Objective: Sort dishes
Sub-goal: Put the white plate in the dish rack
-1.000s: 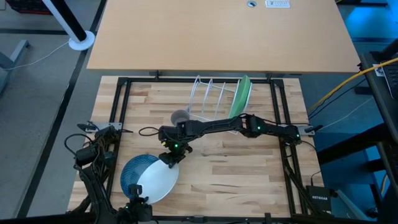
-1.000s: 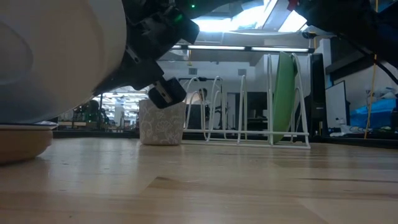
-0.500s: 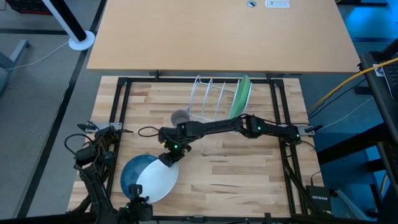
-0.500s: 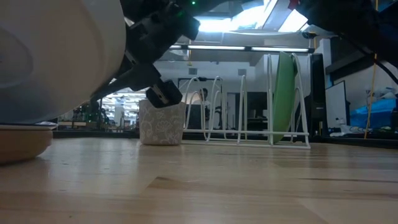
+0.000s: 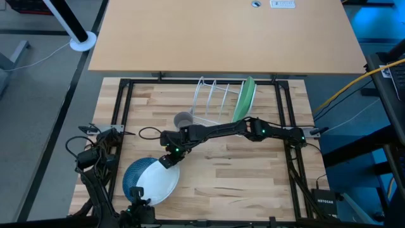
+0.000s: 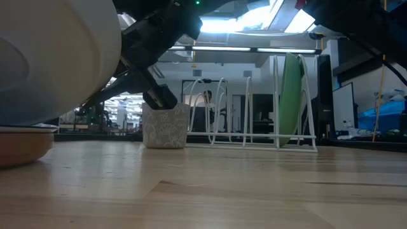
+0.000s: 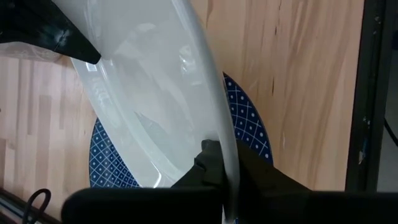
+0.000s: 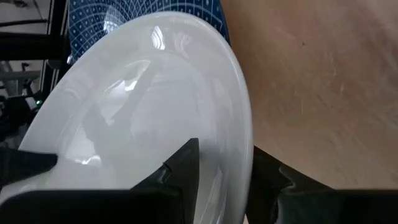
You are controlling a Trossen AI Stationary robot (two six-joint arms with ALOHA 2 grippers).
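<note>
Right gripper (image 5: pixel 166 161) clamped on the white plate's (image 5: pixel 157 185) rim, arm stretched low across the counter (image 5: pixel 240 171), left gripper (image 7: pixel 214 163) pinching the opposite rim, one blue plate (image 5: pixel 131 176) beneath, one green plate (image 5: pixel 245 98) upright in the rack (image 5: pixel 212 100), one grey cup (image 5: pixel 183 119) beside it.

Using the rack (image 5: pixel 216 100) as landmark: the green plate (image 5: pixel 244 99) is filling its right end slot, while the slots to that plate's left are standing free. The grey cup (image 5: pixel 183 119) is sitting just beside the rack's front left corner, crowding that approach. The right arm (image 5: pixel 253 128) is stretching across the worktop (image 5: pixel 247 171) just in front of the rack, barring a straight reach to it. Farther front and left, the white plate (image 5: pixel 157 184) is tilting over the blue plate (image 5: pixel 133 177); the worktop front and right of the rack is lying open.
</note>
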